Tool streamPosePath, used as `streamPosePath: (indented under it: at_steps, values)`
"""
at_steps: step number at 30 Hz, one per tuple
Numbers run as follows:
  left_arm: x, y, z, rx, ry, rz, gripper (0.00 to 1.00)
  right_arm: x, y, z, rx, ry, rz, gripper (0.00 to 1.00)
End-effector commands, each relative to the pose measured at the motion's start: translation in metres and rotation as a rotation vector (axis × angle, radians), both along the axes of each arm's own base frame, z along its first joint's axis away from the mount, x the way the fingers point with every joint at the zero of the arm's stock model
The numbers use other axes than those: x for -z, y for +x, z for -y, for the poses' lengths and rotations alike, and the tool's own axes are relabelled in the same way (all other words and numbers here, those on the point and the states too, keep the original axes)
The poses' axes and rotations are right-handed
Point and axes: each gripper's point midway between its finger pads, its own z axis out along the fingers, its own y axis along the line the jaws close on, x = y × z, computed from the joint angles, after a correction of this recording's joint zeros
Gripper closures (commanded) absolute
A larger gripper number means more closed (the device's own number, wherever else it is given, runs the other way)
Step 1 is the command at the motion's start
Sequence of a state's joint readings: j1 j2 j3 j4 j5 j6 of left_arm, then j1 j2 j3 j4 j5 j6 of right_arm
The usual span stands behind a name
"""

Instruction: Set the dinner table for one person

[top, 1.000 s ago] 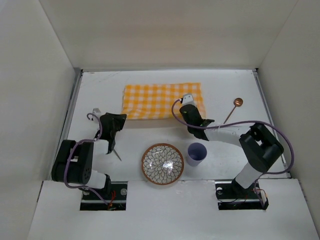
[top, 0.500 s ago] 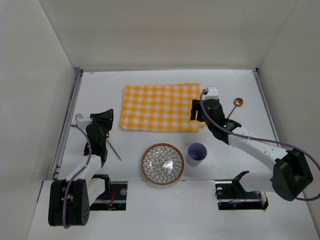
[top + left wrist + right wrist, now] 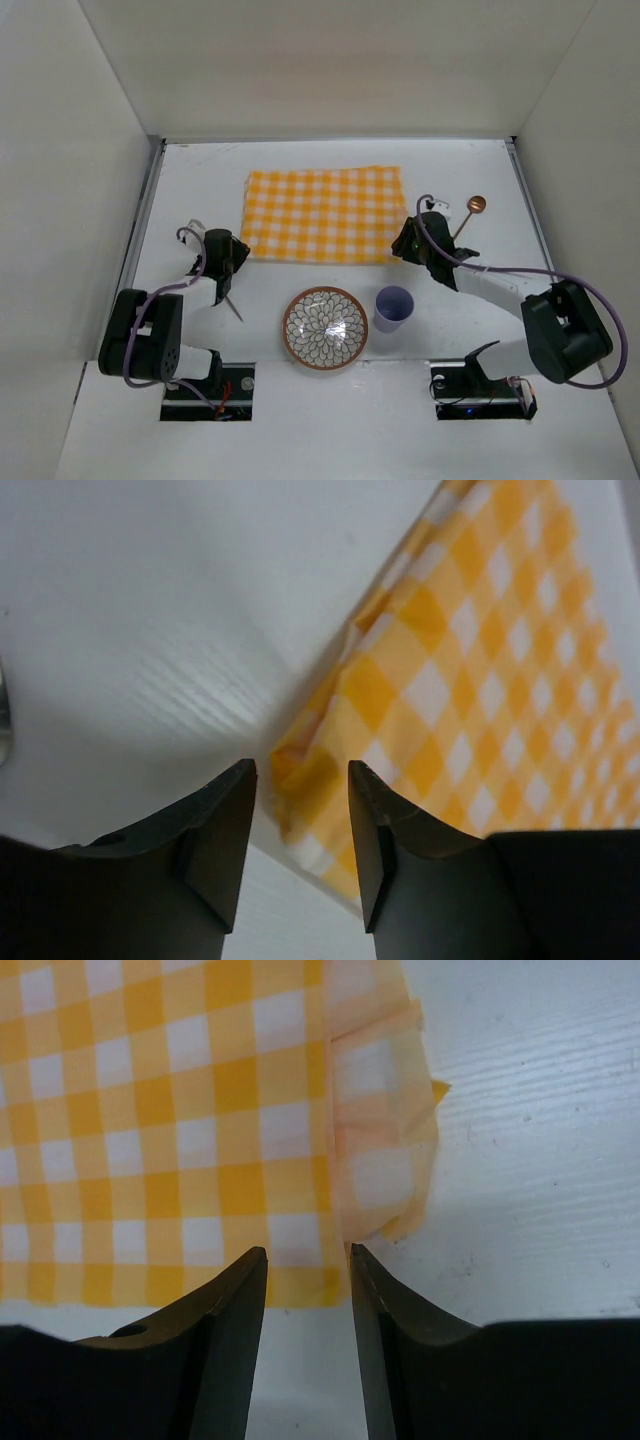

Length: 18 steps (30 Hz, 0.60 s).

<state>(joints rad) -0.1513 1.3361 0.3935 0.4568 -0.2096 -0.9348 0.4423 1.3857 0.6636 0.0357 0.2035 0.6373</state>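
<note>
The yellow-and-white checked cloth [image 3: 322, 214] lies flat at the back middle of the white dinner table [image 3: 300, 170]. My left gripper [image 3: 232, 255] is open and low at the cloth's near left corner; in the left wrist view the cloth corner [image 3: 330, 750] lies just ahead of the open gripper [image 3: 300, 780]. My right gripper [image 3: 405, 243] is open at the cloth's near right corner; in the right wrist view the gripper [image 3: 308, 1252] stands over the cloth's near edge [image 3: 200, 1180], beside a folded-over corner flap [image 3: 385, 1150]. Neither gripper holds anything.
A patterned bowl [image 3: 324, 327] and a purple cup [image 3: 393, 307] stand at the near middle. A copper-headed spoon [image 3: 470, 214] lies right of the cloth. A thin utensil [image 3: 232, 305] lies near the left arm. Pale walls edge the table.
The cloth's near edge has come nearer and the cloth lies more spread out than a second ago. The right gripper has settled at its near right corner, the left gripper at its near left corner.
</note>
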Motion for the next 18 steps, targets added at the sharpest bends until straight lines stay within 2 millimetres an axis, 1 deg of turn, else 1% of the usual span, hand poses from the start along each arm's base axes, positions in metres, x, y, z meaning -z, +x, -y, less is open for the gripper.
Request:
streamPosePath:
  at_steps: [1, 5, 8, 12, 14, 18]
  values:
    - [-0.003, 0.008, 0.003, 0.026, 0.043, 0.008, 0.64, -0.033, 0.009, -0.01, 0.012, 0.084, 0.122, 0.52]
    - [0.009, -0.001, 0.007, 0.03, 0.028, -0.023, 0.79, -0.037, 0.003, 0.002, 0.047, 0.078, 0.145, 0.5]
    - [0.013, -0.007, 0.017, 0.053, 0.016, -0.03, 0.88, -0.047, -0.003, 0.007, 0.059, 0.086, 0.169, 0.43]
    - [0.015, -0.018, 0.031, 0.099, 0.017, -0.037, 0.92, -0.061, -0.02, 0.011, 0.051, 0.072, 0.186, 0.35]
    - [0.017, -0.024, 0.033, 0.11, 0.02, -0.041, 0.92, -0.07, -0.032, 0.008, 0.022, 0.06, 0.199, 0.33]
    - [0.025, -0.038, 0.032, 0.125, 0.024, -0.067, 0.92, -0.086, -0.051, 0.015, 0.012, 0.032, 0.219, 0.3]
